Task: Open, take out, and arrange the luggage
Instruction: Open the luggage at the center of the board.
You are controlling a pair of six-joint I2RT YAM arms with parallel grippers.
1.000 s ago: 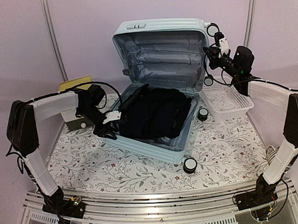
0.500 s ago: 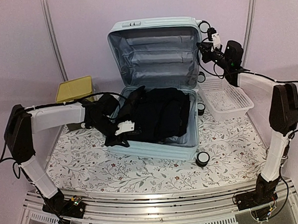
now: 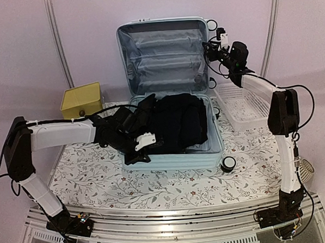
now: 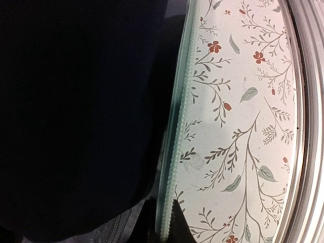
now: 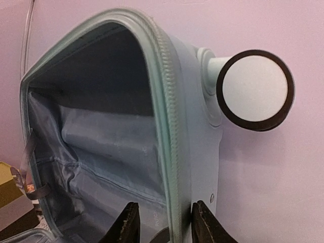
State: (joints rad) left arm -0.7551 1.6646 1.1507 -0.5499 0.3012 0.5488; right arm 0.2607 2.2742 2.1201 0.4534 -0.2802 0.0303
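The luggage [image 3: 175, 160], a pale mint-blue hard shell, lies open on the table, its grey-lined lid [image 3: 161, 51] standing upright at the back. A heap of black clothes [image 3: 176, 121] fills the base. My left gripper [image 3: 143, 146] is at the base's front-left corner. In the left wrist view it [image 4: 169, 228] is shut on the zip-edged rim [image 4: 178, 131], beside the black clothes [image 4: 76, 101]. My right gripper [image 3: 206, 49] is at the lid's right edge. In the right wrist view its jaws [image 5: 164, 228] straddle the lid rim [image 5: 167, 101], open, with a gap on the inner side.
A white lattice basket [image 3: 243, 109] stands right of the luggage, under my right arm. A yellow-topped box [image 3: 80, 99] sits at the back left. One caster wheel [image 3: 228, 164] sticks out at the base's front-right corner, another [image 5: 254, 88] off the lid. A floral cloth [image 3: 100, 179] covers the table.
The luggage has turned to face the near edge and its lid has risen upright. My left gripper shut on the base rim and moved right; my right gripper's jaws have parted on the lid rim.
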